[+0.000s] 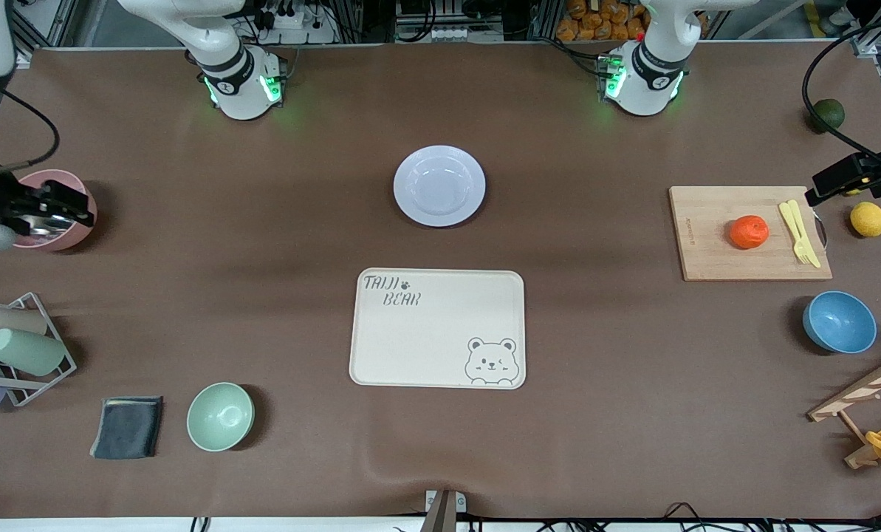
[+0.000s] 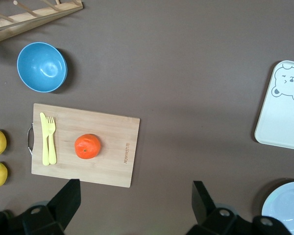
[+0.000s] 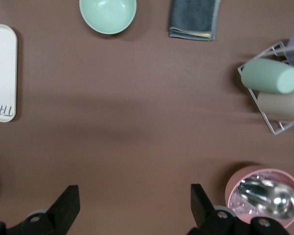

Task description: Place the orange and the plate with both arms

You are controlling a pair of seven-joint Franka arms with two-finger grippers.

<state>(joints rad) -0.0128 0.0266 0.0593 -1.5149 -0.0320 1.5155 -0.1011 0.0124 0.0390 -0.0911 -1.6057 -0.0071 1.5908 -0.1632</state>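
Nearest the front camera we see the tray (image 1: 437, 327) at the table's middle. Farther off, toward the left arm's end, the orange (image 1: 749, 232) sits on the cutting board (image 1: 706, 251) beside a yellow fork (image 1: 799, 232). The plate (image 1: 439, 185) lies farther from the camera than the tray. The left gripper (image 2: 132, 203) hangs open above the table near the board; the right gripper (image 3: 132, 203) hangs open near a pink bowl (image 3: 263, 198).
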